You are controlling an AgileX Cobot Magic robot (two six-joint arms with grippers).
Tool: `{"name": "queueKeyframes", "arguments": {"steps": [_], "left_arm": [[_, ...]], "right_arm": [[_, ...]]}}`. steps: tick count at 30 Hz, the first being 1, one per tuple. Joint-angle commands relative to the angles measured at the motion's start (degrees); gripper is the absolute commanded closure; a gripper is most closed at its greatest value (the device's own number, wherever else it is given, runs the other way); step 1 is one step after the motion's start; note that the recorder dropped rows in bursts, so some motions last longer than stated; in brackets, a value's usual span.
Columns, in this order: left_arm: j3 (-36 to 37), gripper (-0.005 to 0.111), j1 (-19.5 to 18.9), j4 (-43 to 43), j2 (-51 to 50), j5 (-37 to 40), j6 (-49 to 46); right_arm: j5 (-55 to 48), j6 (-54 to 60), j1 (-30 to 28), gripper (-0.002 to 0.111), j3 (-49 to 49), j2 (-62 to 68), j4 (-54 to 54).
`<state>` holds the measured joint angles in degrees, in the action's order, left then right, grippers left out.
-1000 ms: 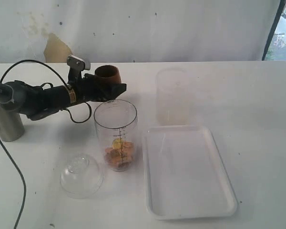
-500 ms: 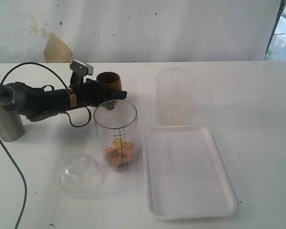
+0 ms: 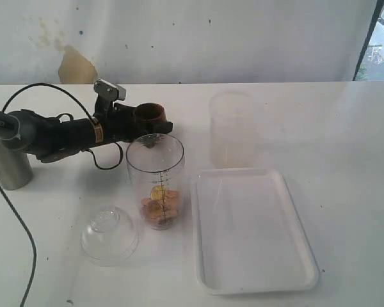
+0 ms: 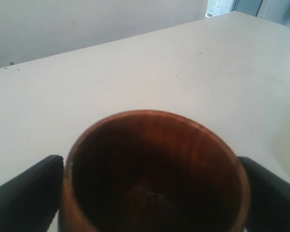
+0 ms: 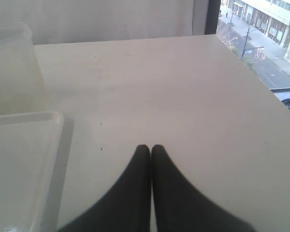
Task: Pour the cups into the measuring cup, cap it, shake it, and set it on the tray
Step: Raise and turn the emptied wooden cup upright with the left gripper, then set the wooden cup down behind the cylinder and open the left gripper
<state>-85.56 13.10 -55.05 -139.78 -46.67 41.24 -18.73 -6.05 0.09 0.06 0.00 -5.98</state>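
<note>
My left gripper [image 3: 147, 119] is open around the dark-brown wooden cup [image 3: 149, 114], which is upright just behind the measuring cup [image 3: 155, 180]. In the left wrist view the wooden cup [image 4: 154, 174] looks empty, with a black finger [image 4: 26, 198] on each side. Orange and yellow pieces lie in the bottom of the measuring cup. The clear dome cap [image 3: 109, 235] rests on the table to its left front. At the far left stands the steel tumbler [image 3: 8, 167]. The white tray [image 3: 249, 227] lies to the right. My right gripper [image 5: 151, 151] is shut with nothing in it, over bare table.
A frosted translucent cup [image 3: 231, 130] stands behind the tray; it also shows as the frosted cup [image 5: 12, 67] in the right wrist view, beside the tray corner [image 5: 29, 145]. A black cable [image 3: 13, 217] trails off the left arm across the table.
The left gripper has lowered the wooden cup and opened around it behind the measuring cup. Nothing else has moved.
</note>
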Motion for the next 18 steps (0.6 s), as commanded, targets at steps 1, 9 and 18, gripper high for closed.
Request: {"name": "queueKeyframes", "arguments": {"steps": [1, 9, 18], "left_arm": [[-0.24, 0.019, 0.2, 0.92, 1.87, -0.39, -0.35], [-0.24, 0.019, 0.2, 0.79, 4.95, -0.11, -0.35], [-0.24, 0.019, 0.2, 0.13, 8.51, 0.13, -0.35]], "right_arm": [[0.43, -0.14, -0.01, 0.108, -0.06, 0.0, -0.02], [0.43, -0.14, -0.01, 0.108, -0.06, 0.0, -0.02], [0.43, -0.14, -0.01, 0.108, -0.06, 0.0, -0.02]]}}
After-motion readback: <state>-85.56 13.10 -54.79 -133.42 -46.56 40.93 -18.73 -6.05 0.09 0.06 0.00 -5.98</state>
